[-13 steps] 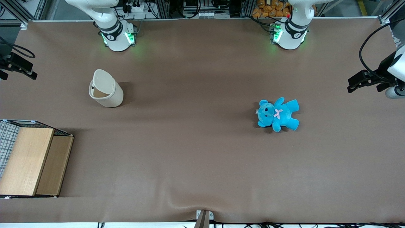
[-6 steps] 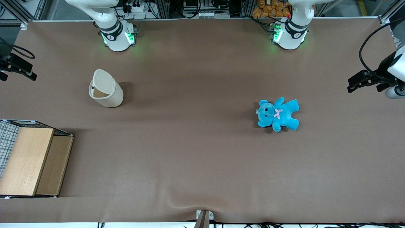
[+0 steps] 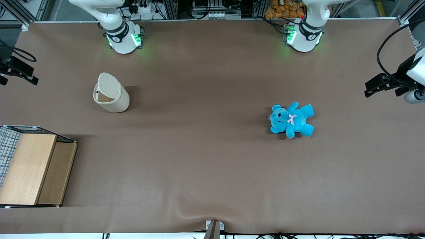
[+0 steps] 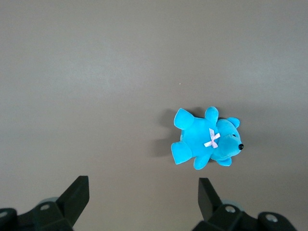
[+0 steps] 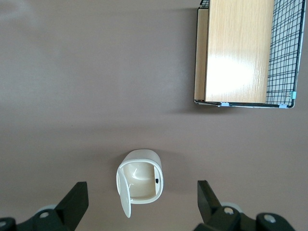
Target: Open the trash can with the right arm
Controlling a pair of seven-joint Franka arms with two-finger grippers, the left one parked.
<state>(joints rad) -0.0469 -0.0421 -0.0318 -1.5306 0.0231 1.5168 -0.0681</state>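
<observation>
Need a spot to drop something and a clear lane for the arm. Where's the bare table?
The widest bare stretch lies between the trash can and the blue teddy, running toward the front camera. A narrower gap separates the can from the wooden box. The gripper, fingers open, hangs well to the side of the can, whose lid stands open.

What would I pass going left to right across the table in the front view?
Gripper at the table's edge, high off the table → wooden box → trash can, lid up → blue teddy.
</observation>
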